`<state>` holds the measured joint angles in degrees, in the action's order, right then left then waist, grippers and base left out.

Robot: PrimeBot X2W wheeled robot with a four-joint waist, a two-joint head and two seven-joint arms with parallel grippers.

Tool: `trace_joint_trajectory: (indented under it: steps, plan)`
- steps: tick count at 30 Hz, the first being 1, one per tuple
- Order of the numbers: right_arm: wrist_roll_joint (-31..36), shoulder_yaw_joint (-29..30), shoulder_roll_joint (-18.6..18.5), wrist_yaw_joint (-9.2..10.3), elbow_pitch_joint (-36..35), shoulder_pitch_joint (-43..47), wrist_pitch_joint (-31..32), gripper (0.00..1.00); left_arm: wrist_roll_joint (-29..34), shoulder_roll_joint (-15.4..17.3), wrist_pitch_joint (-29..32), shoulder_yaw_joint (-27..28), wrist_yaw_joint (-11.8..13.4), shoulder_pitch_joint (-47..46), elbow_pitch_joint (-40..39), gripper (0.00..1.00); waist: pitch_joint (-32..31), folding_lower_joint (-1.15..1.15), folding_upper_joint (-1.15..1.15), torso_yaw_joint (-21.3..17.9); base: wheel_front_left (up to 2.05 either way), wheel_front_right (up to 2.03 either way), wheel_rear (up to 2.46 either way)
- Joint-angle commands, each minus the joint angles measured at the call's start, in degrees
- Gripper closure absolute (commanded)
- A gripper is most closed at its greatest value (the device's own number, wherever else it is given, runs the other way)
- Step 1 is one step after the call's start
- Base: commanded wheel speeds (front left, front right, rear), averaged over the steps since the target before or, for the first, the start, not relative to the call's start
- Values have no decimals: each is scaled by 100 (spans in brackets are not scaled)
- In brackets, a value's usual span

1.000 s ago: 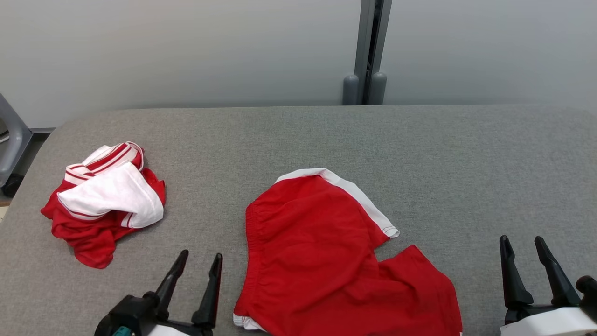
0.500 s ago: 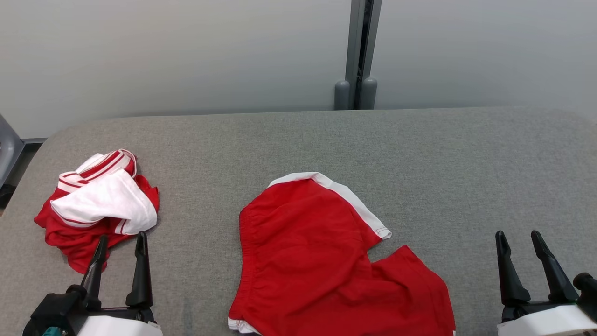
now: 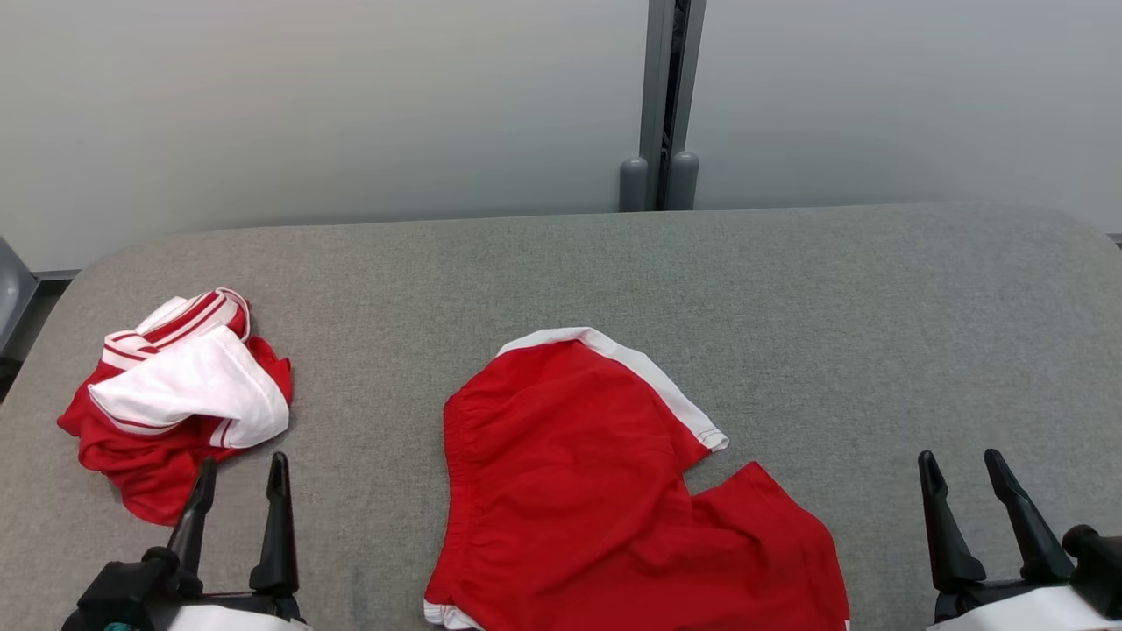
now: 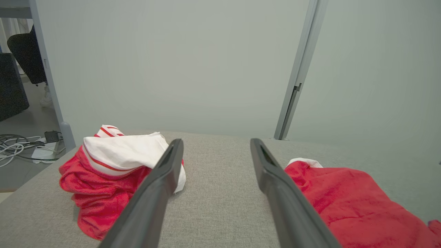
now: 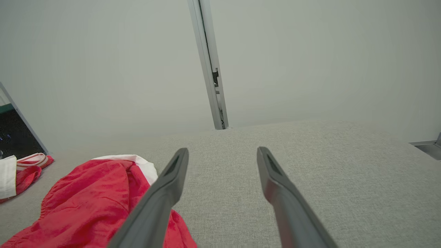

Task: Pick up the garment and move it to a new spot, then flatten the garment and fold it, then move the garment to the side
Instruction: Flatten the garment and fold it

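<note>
Red shorts with a white band [image 3: 578, 491] lie spread near the front middle of the grey padded table [image 3: 789, 289]. A crumpled red-and-white garment [image 3: 175, 394] sits in a heap at the left. My left gripper [image 3: 244, 462] is open and empty just in front of that heap, apart from it. In the left wrist view its fingers [image 4: 216, 141] frame bare table, with the heap [image 4: 113, 162] to the left and the shorts [image 4: 344, 193] to the right. My right gripper [image 3: 959, 457] is open and empty at the front right; in its wrist view [image 5: 223, 150] the shorts [image 5: 93, 199] lie to its left.
A pale wall with a grey upright post [image 3: 657, 105] runs behind the table. The table's left edge drops to a floor with cables [image 4: 20, 148]. A grey frame part [image 3: 10, 298] shows at the far left.
My left gripper has swung left, from beside the shorts to just in front of the crumpled heap. The head camera has shifted slightly. The right gripper and both garments have stayed put.
</note>
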<state>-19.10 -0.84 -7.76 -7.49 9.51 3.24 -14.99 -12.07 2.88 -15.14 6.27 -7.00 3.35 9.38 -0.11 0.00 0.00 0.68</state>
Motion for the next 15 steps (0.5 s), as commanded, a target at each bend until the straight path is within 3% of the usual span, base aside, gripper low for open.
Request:
trace_joint_trajectory:
  steps: [1,10,15]
  plan:
    - [-5,-57,-84,-1,38,32,-30,0,-18,10,0,-81,-14,56,43,0,-14,0,0,6,0,0,0]
    - [-136,-627,-417,-1,496,85,-30,0,87,122,0,-1089,-54,121,647,0,-25,0,0,22,0,0,0]
    - [-276,-1123,-585,-1,854,186,-29,0,-225,485,0,-1795,-42,189,995,0,25,0,0,13,0,0,0]
